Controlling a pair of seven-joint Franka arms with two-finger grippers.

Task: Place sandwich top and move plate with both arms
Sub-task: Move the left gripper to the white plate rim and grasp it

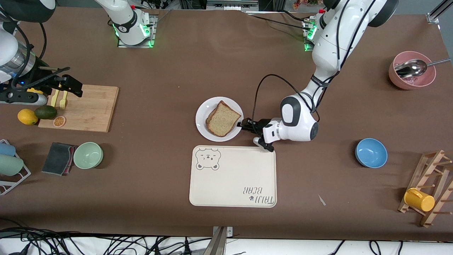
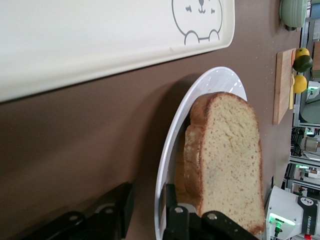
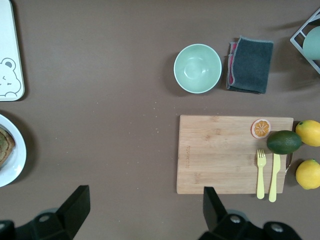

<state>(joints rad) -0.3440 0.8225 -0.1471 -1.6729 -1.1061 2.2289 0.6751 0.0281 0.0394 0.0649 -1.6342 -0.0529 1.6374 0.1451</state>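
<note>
We found the left gripper (image 1: 244, 124) low at the table, at the edge of the plate (image 1: 202, 115) that faces the left arm's end. In the left wrist view its two fingers (image 2: 172, 210) stood on either side of the plate's rim, one under the rim and one above it against the bread, with a gap left between them; we could not tell whether they had clamped the rim yet. The sandwich top (image 1: 223, 118) lay on the plate just ahead of that gripper, stacked on another slice whose edge showed beneath it in the left wrist view. The cream tray (image 1: 233, 177) with the bear drawing lay just beside the gripper, nearer to the front camera than the plate and apart from it.

We saw the right gripper (image 1: 69, 85) waiting in the air over the wooden cutting board (image 1: 90, 106) at the right arm's end of the table, its fingers spread wide and holding nothing. Below it on the board lay a yellow fork (image 3: 261, 172) and yellow knife (image 3: 273, 177), an orange slice (image 3: 261, 128) and, at the board's edge, an avocado (image 3: 284, 142). Two lemons (image 3: 310, 132) sat just off the board beside the avocado. A green bowl (image 3: 197, 68) and a dark folded cloth (image 3: 250, 64) rested on the table near that gripper, nearer to the front camera than the board.
</note>
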